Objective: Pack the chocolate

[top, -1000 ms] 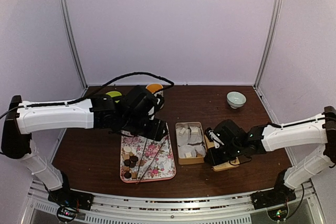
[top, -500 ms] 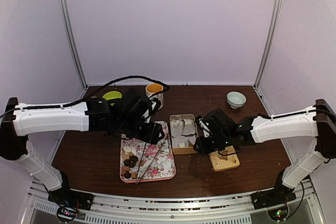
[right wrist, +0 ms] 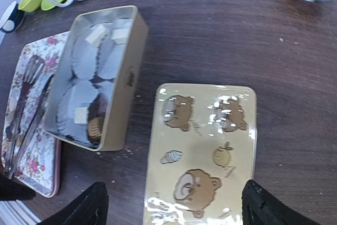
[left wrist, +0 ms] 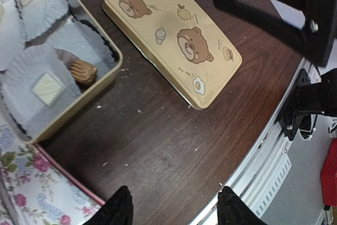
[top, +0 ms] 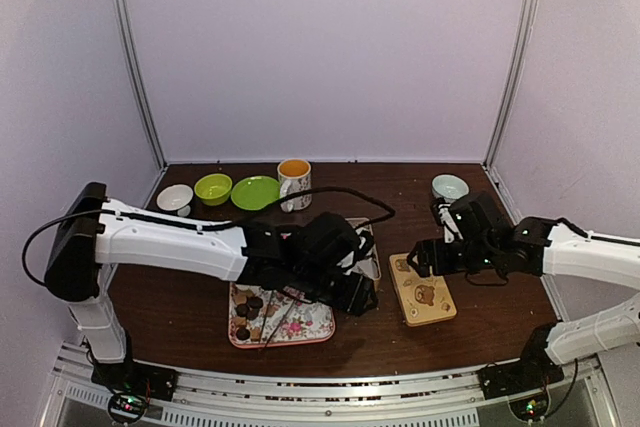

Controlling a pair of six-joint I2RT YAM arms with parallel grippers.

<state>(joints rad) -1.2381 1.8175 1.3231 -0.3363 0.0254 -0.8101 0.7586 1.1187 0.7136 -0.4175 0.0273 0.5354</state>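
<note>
The tan tin holds white paper cups with chocolate: pale blocks at its far end, and a pale block beside a ridged brown piece at the near end. More dark round chocolate lies on the floral tray. My left gripper is open over bare table just in front of the tin, nothing between its fingers. My right gripper is open wide above the bear-print lid, which lies flat to the tin's right. From the top, my left arm hides most of the tin.
Metal tongs rest on the tray. Along the back stand a white bowl, green bowl, green plate, mug and a pale bowl. The table's front rail is close to my left gripper.
My left arm swung right from over the tray to in front of the tin. My right gripper opened wide and drew back from the tin to above the lid.
</note>
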